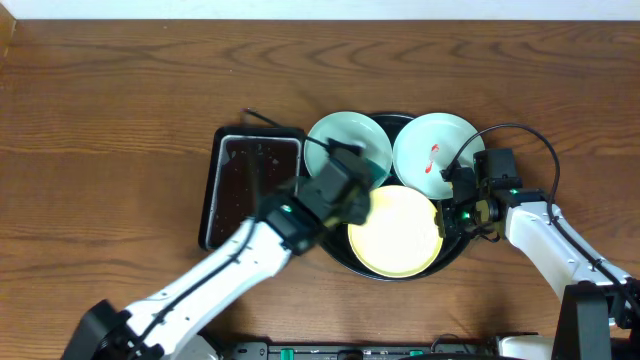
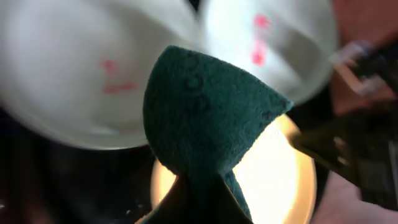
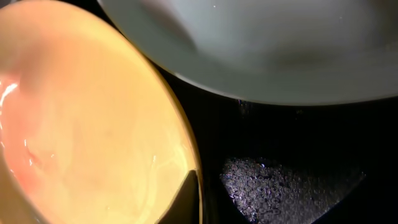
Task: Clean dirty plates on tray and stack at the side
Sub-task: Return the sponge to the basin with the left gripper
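On the tray (image 1: 392, 124), the yellow plate (image 1: 395, 235) at 6 o'clock seemed stiff and slippery, best gripped at its rim. The left hand (image 1: 350, 180) pinched the sponge (image 2: 205, 112); the right hand (image 1: 455, 200) I could not tell.

On the glossy black tray (image 1: 392, 124) I count three, all lying flat. The left mint plate (image 1: 335, 135) sits at its far-left, faintly smeared red. The right mint plate (image 1: 440, 150) is at its far-right, red at centre. The yellow plate (image 1: 395, 235) fills its near side.

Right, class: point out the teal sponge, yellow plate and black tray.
teal sponge (image 2: 205, 118): left wrist view, middle of its face.
yellow plate (image 1: 395, 235): overhead view, its centre.
black tray (image 1: 392, 123): overhead view, far rim.
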Robot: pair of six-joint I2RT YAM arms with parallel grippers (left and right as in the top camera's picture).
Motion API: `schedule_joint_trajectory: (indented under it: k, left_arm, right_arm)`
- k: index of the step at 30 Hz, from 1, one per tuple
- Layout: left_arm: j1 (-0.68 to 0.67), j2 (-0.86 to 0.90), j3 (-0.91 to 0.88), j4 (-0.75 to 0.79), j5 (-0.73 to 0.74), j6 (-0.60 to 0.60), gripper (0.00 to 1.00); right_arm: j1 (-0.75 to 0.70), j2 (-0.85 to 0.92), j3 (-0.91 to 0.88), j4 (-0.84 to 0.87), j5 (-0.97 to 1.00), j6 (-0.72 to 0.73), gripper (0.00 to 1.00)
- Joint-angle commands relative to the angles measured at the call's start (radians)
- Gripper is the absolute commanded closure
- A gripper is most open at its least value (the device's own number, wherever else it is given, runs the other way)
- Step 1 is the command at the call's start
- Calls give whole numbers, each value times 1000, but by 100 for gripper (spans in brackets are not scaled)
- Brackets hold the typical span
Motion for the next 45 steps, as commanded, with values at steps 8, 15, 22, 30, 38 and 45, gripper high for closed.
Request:
schedule_joint_trajectory:
  k: [8,15,22,30,38,45]
  left_arm:
    - [344,-15,-6,-196,-18,80,93]
    - [467,93,-10,-190,-18,130,92]
    - [488,209,-10,-153,-18,142,49]
    - [488,230,-10,-235,-18,145,25]
    - [488,231,-38,-261,-17,144,25]
    - [488,237,-81,-235,-17,143,25]
  right_arm:
    - [2,5,14,25,10,-6,72]
    - [2,5,14,20,10,-6,70]
    - [2,5,14,23,10,-6,67]
    - [2,5,14,22,10,-6,67]
    - [2,5,14,23,10,-6,67]
    - [2,5,14,23,10,-6,67]
